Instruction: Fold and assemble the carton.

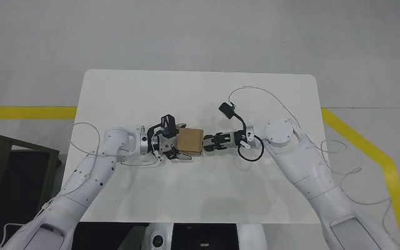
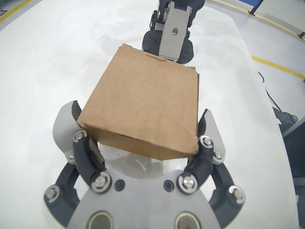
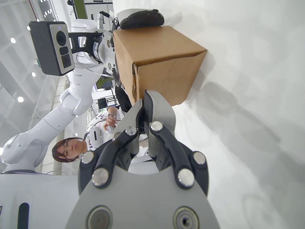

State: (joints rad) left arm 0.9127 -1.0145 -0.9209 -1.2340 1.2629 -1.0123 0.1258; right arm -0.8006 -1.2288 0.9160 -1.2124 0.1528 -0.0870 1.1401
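**Carton held at both ends near the table's front middle**

Top view: The brown carton point(image 1: 189, 141) is held above the white table point(image 1: 125, 94), near the middle of its front half. It is folded into a closed box shape. The left gripper point(image 1: 179, 145) meets it at one end and the right gripper point(image 1: 205, 143) at the other, and the two arms lie nearly in one line across the table.

Left wrist view: The left gripper point(image 2: 140, 115) is spread wide around the near end of the carton point(image 2: 145, 101). Its fingers point(image 2: 64, 122) are one on each side, at the near corners, so the carton is between them. The broad top face is shut and shows a small slot at its far edge. The right gripper point(image 2: 169, 57) is there, touching the far end, with one silver finger on top.

Right wrist view: The right gripper point(image 3: 145, 96) has its fingers pressed together, pad to pad. The tips are against the edge of the carton's point(image 3: 162, 48) end face, just beside a rough seam. I cannot tell whether any card is caught between them. The carton is held up off the table point(image 3: 238, 48). A dark pad point(image 3: 143, 18) of the left gripper lies flat on one of its sides, and the other finger is on the opposite side.
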